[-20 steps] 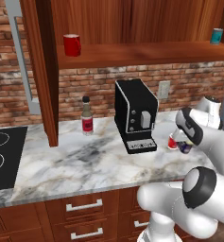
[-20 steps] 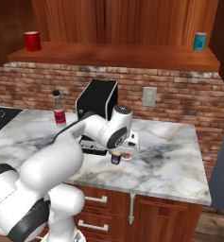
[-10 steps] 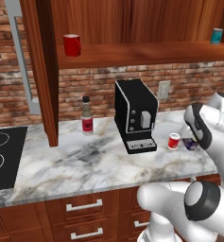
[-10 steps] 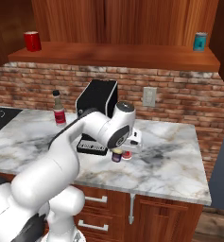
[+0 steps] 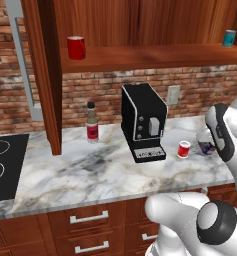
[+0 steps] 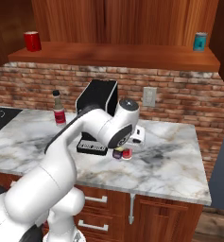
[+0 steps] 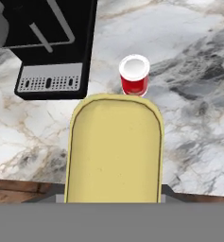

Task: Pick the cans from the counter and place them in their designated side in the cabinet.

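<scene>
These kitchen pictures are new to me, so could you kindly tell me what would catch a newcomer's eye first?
Most striking is the white arm's end effector shut on the dark blue can, whose yellow top looms large in the hand view. Just beyond it the red can stands upright on the marble counter, beside the black coffee machine. Up on the cabinet shelf, a red mug sits far left and a teal can far right.

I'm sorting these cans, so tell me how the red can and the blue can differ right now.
The red can stands free on the counter, while the blue can is clamped in the gripper. The red can has a white top; the blue can shows a yellow top. Both are short cans near the coffee machine.
</scene>
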### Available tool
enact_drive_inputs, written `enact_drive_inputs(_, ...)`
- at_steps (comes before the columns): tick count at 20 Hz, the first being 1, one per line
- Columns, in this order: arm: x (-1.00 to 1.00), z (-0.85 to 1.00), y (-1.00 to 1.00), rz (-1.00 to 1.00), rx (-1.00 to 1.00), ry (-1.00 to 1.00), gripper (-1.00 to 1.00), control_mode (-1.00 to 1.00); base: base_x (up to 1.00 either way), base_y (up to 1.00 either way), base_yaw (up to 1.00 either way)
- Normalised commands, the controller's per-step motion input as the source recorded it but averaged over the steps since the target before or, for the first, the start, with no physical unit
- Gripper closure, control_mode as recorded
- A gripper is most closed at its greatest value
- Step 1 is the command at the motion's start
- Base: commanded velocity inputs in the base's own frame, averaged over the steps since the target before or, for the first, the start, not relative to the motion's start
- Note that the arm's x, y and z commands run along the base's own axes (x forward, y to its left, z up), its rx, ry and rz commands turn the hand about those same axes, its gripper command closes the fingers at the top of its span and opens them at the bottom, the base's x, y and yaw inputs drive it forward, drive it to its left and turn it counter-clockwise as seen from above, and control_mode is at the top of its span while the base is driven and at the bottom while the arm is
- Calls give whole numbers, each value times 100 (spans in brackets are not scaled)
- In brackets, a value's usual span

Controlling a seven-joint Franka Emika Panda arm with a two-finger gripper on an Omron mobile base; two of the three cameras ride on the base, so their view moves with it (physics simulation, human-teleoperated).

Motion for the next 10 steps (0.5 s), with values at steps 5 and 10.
enact_drive_inputs(5,-10,38,0,0,1,-7,100,-100,0,0,0)
enact_drive_inputs(10,-8,37,0,0,0,-8,100,-100,0,0,0)
